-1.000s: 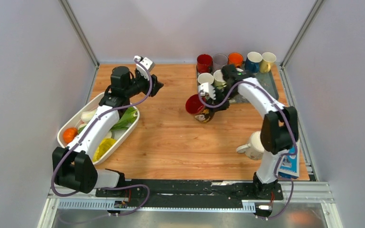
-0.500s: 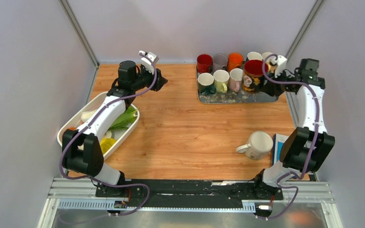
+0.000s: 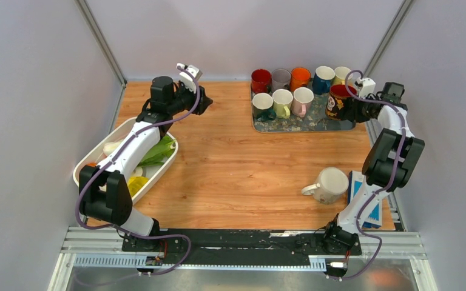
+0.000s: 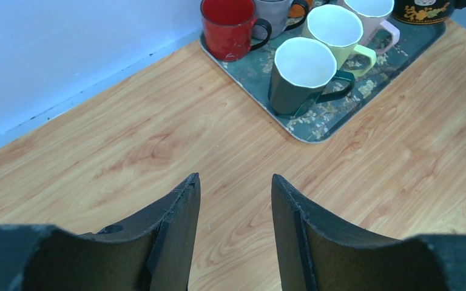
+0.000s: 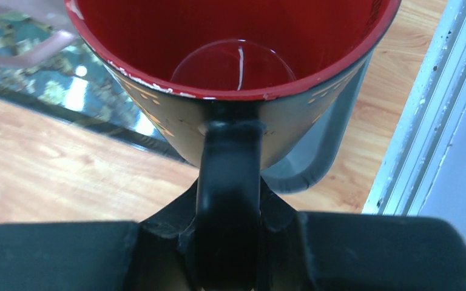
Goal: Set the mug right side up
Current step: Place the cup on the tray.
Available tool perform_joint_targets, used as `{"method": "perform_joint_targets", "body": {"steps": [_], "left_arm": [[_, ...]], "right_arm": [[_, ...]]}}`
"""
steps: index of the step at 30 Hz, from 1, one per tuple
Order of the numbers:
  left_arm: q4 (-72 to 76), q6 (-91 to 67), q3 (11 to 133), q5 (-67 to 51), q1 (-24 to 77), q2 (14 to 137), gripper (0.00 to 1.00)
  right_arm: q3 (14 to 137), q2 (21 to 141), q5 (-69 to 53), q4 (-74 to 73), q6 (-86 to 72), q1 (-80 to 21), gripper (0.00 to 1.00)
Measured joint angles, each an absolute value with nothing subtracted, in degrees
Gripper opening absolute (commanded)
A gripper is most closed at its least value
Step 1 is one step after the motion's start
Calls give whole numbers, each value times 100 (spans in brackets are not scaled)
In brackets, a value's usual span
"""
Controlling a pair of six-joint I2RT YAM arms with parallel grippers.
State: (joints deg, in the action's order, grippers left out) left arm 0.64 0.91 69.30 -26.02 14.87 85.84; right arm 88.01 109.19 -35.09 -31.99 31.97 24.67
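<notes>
Two claws: the left claw (image 4: 235,182) is hovering parted and empty over the wooden surface (image 4: 127,139), a dark patterned tray (image 4: 315,128) of mugs ahead. The right claw (image 5: 229,203) is clamping the handle of the red-lined black ceramic mug (image 5: 236,36), upright just before it.

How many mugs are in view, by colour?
red mug: 1
grey mug: 1
orange mug: 1
blue mug: 1
cream mug: 1
dark green mug: 1
lime mug: 1
pink mug: 1
black mug, red inside: 1
white mug: 1
Total: 10
</notes>
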Motion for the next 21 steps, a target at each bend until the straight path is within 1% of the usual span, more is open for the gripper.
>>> {"method": "perform_joint_targets", "body": {"steps": [4, 8, 17, 21], "left_arm": [[-108, 158, 6928, -2554, 1487, 8571, 54], [-307, 327, 6928, -2486, 1487, 8538, 54], [-558, 593, 6928, -2388, 1487, 8477, 54], [-582, 679, 6928, -2381, 1487, 8475, 54]], "right_arm": [[9131, 11542, -3299, -2954, 3153, 2410, 0], [9314, 11874, -3245, -2759, 3107, 2366, 0], [9529, 12127, -3181, -2440, 3144, 2169, 0], [9504, 12140, -3194, -2364, 3144, 1981, 3]]}}
